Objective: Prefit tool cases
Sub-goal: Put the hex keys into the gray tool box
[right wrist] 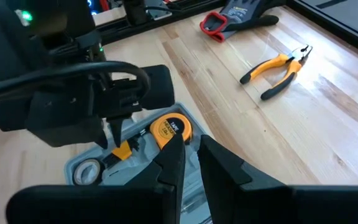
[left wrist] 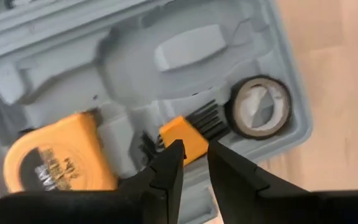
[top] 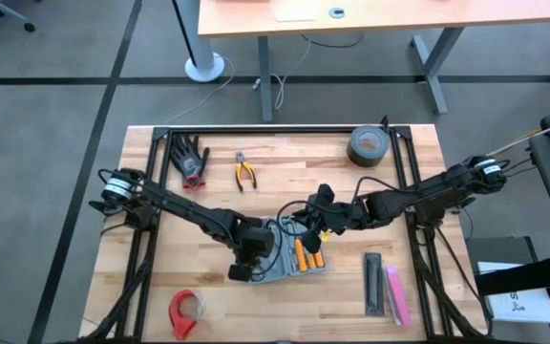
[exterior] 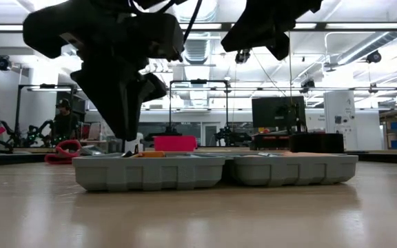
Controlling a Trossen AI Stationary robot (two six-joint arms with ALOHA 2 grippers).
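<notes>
The blue-grey tool case (top: 277, 263) lies open and flat on the table middle, both halves (exterior: 150, 172) showing in the low view. Its grey tray (left wrist: 135, 56) holds a yellow tape measure (left wrist: 61, 163), a tape roll (left wrist: 260, 107) and a small orange-and-black tool (left wrist: 191, 132). My left gripper (left wrist: 194, 163) points down into the tray, part open around that small tool. My right gripper (right wrist: 191, 155) hovers above the case's far right part (top: 318, 225), fingers almost together with nothing between them. My left gripper has the small tool's orange end (left wrist: 184, 144) between its two fingertips. It comes from above, pointing steeply down. The tool lies in the tray, its black end toward the tape roll; I cannot tell whether it is raised off its slot.
At the far side lie black-and-red gloves (top: 190, 161), yellow-handled pliers (top: 245, 173) and a grey tape roll (top: 368, 146). A red tape dispenser (top: 185, 312) sits near left; black and pink bars (top: 385, 287) lie near right. Bare wood lies around the case.
</notes>
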